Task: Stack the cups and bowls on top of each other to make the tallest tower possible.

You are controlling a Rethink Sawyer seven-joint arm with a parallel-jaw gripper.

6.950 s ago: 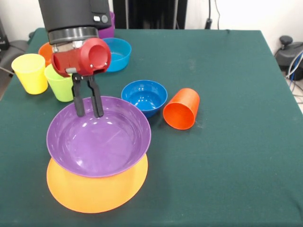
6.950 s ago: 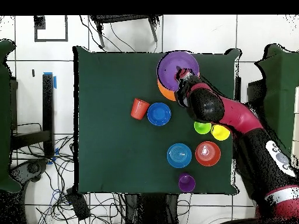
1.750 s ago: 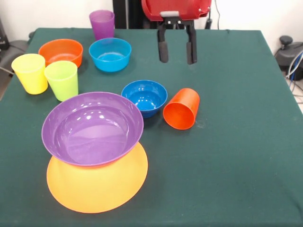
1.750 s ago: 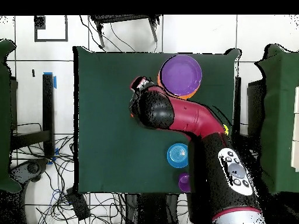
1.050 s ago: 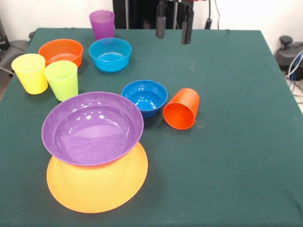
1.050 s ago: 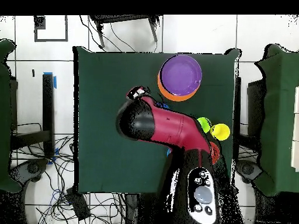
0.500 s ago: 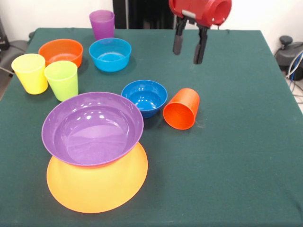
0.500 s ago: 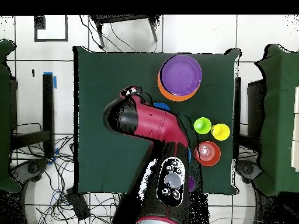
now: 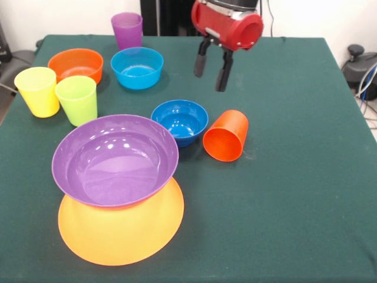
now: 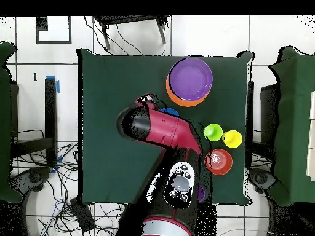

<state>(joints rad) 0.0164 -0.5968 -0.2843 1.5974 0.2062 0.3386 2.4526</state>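
- My gripper (image 9: 212, 72) hangs with its two black fingers spread and nothing between them, above the green table (image 9: 294, 177).
- The smooth orange-red plastic cup (image 9: 226, 135) lies tipped on its side just nearer the camera than my jaws and slightly right, touching nothing of mine.
- Its long axis runs far-right to near-left, mouth toward the camera.
- The wide purple plastic bowl (image 9: 115, 160) sits on the very large yellow-orange bowl (image 9: 121, 230), near left.

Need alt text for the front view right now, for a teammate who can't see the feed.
The open gripper hangs above an orange-red cup lying on its side beside a dark blue bowl. In front, a purple bowl sits on a yellow-orange bowl; yellow, green and purple cups and two more bowls stand behind.
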